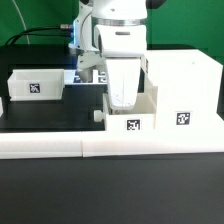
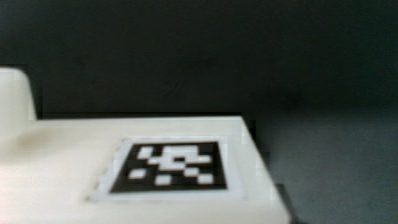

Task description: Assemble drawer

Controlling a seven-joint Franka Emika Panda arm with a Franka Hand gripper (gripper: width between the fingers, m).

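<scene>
At the exterior view's left, a small tray (image 1: pixel 33 84) stands alone on the black surface (image 1: pixel 60 115), with its tag toward the camera. In the middle, the tool (image 1: pixel 122 98) reaches down into a second tray (image 1: pixel 131 122). Its jaws are narrow, almost closed, and I cannot tell if they pinch a wall. This tray stands just beside the tall case (image 1: pixel 183 95) at the right. A long white rail (image 1: pixel 60 147) lies in front of them.
</scene>
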